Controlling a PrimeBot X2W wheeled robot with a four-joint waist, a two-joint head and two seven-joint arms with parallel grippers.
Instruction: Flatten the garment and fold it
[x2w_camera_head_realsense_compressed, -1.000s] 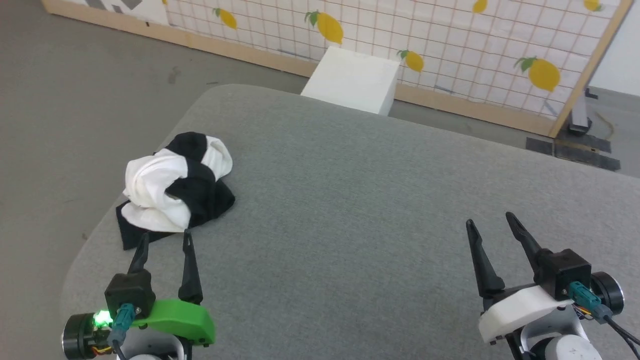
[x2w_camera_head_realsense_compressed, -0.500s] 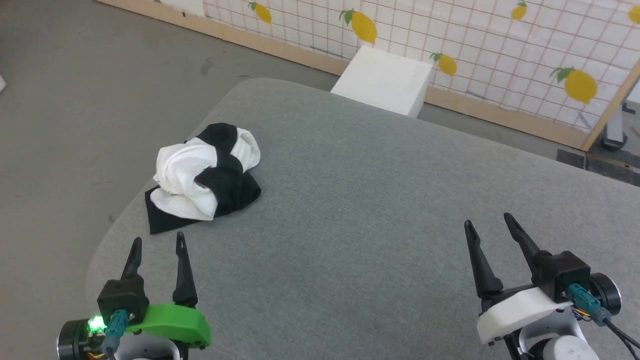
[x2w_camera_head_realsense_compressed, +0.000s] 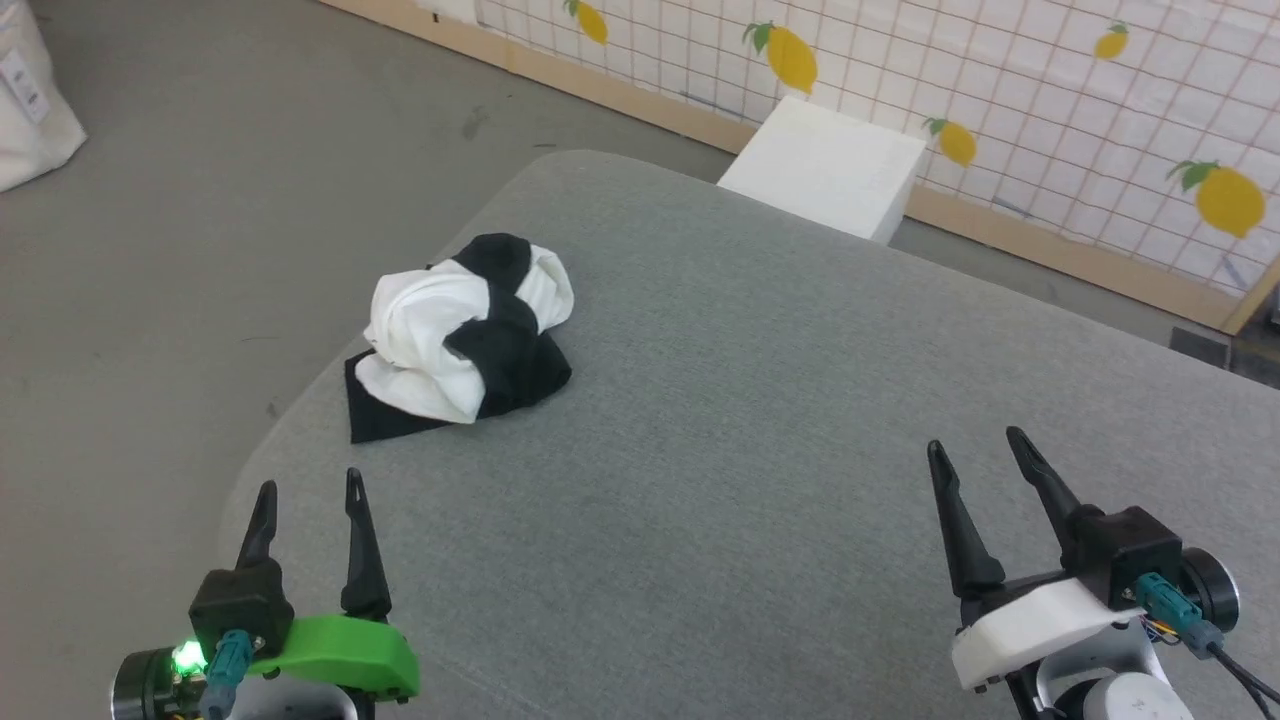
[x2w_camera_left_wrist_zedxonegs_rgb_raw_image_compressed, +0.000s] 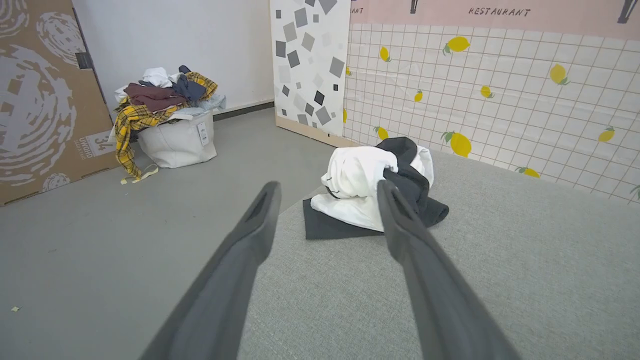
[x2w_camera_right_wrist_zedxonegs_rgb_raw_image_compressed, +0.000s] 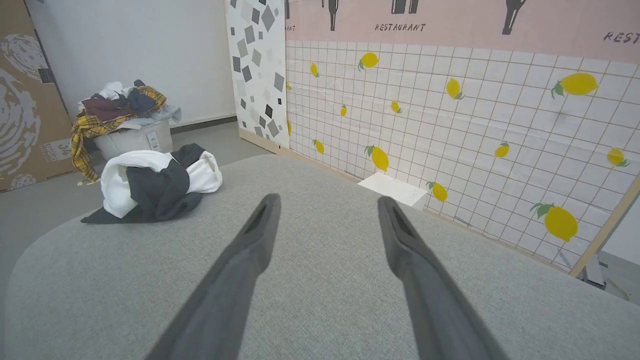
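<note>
white box near lemon-print wall; bin heaped with clothes

The left gripper has two long, tapering black fingers on a black block, above a bright green shell with small screws, a glowing green light and a teal cable plug. The right gripper matches, but has a white shell, thin coloured wires and a round black disc.

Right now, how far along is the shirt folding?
Nothing looks done: the garment lies crumpled near the left edge of the grey table. In hand: nothing; the left gripper and right gripper are both open, clear of it. Left: grasp, flatten, fold.
</note>
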